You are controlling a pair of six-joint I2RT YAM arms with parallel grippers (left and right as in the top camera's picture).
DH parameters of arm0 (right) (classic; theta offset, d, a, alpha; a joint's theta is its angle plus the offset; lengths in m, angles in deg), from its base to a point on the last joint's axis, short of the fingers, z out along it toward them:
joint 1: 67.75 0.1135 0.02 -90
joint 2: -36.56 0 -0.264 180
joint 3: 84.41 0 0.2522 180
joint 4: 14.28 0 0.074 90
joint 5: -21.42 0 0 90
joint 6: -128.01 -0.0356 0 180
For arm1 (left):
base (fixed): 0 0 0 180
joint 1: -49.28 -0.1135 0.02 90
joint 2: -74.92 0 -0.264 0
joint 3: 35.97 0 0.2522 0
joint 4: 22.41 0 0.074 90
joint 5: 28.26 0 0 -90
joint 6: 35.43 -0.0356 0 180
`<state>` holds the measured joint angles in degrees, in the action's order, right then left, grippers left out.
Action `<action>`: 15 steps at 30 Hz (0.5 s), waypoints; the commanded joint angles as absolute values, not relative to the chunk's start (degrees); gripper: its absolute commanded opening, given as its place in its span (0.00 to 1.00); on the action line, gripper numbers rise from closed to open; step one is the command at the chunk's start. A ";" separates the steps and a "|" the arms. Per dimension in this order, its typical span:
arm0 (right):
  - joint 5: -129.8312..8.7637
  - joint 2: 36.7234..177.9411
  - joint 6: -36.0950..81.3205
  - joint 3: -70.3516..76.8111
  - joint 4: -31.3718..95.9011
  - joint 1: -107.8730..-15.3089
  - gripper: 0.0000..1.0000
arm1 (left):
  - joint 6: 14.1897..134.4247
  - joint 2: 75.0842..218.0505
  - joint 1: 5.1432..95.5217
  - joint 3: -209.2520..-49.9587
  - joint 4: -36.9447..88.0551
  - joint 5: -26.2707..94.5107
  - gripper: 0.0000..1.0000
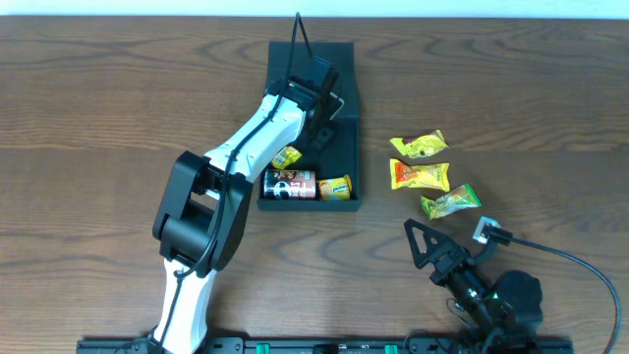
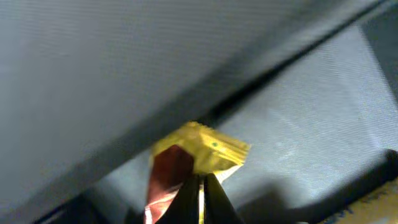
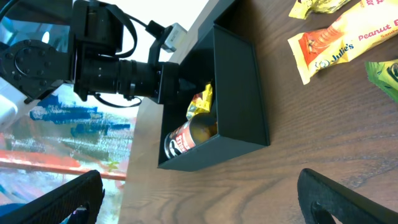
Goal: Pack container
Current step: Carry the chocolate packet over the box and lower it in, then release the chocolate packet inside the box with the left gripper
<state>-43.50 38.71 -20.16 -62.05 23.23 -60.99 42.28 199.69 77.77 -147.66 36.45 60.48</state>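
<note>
Left gripper [image 2: 200, 186] is down inside the box [image 1: 344, 118], fingers pinched close together on a yellow packet [image 2: 199, 149] with a red-brown face. The packet sticks out just past the fingertips, and right behind it in the wrist view are the box's dark wall and floor, blurred. So the box sits all around this gripper, walls on each side.

Back toward the arm's base, at the near end of the box, a can [image 1: 290, 184] lies on its side. A second small packet [image 1: 336, 187] lies just beside the can, looking to touch its end. Whether the held packet touches the can, I cannot tell.

Right gripper [image 3: 200, 180] is well above the table [image 1: 98, 98], fingers spread wide with nothing between them. From its camera the box stands ahead and to the left, open top in view, can and yellow packet showing inside.

Ahead and to the right of this gripper three snacks lie on the table, outside the box. There is a green one [image 1: 452, 202] nearest, an orange one [image 1: 421, 175] beyond it, and a yellow one [image 1: 420, 146] farthest. They sit near each other.
</note>
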 commanded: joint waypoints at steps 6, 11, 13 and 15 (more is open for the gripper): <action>-43.08 38.84 -20.01 -62.09 23.29 -60.97 0.99 | 41.93 200.56 78.10 -148.64 36.56 59.91 0.06; -43.08 38.84 -19.99 -62.09 23.29 -60.97 0.99 | 41.93 199.60 79.78 -149.01 36.60 57.18 0.06; -43.06 38.84 -20.01 -62.09 23.49 -60.97 0.99 | 41.88 199.10 80.48 -149.01 36.67 57.14 0.06; -43.10 38.84 -20.01 -62.09 23.97 -60.97 0.99 | 39.67 199.03 81.03 -148.99 36.63 57.20 0.06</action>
